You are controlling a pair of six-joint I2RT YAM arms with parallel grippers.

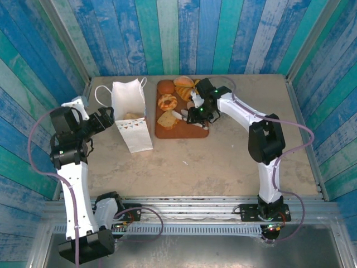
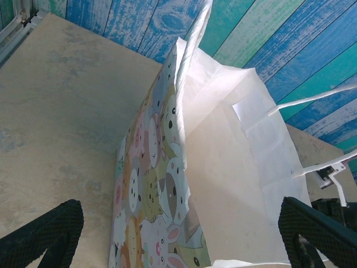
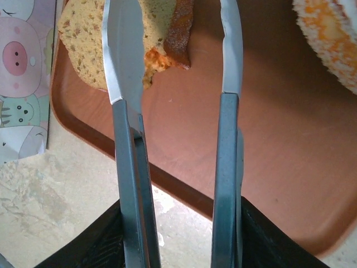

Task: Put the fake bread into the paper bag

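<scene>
The white paper bag (image 1: 131,120) stands upright and open left of the tray, with one bread piece (image 1: 132,116) inside it. My left gripper (image 1: 106,120) is open at the bag's left side, its fingers (image 2: 39,234) spread wide either side of the animal-print wall (image 2: 150,184). Several fake bread pieces lie on the brown tray (image 1: 184,133): a bagel (image 1: 167,102), a slice (image 1: 167,119) and rolls (image 1: 184,84). My right gripper (image 1: 199,113) is half closed on grey tongs (image 3: 124,72). The tongs stand open over the tray (image 3: 251,145), one tip on the slice (image 3: 83,39).
A sugared ring (image 3: 329,39) lies at the tray's right, a thin brown strip (image 3: 178,33) between the tong tips. The bag's printed side (image 3: 22,72) stands just left of the tray. Blue plank walls enclose the table on three sides.
</scene>
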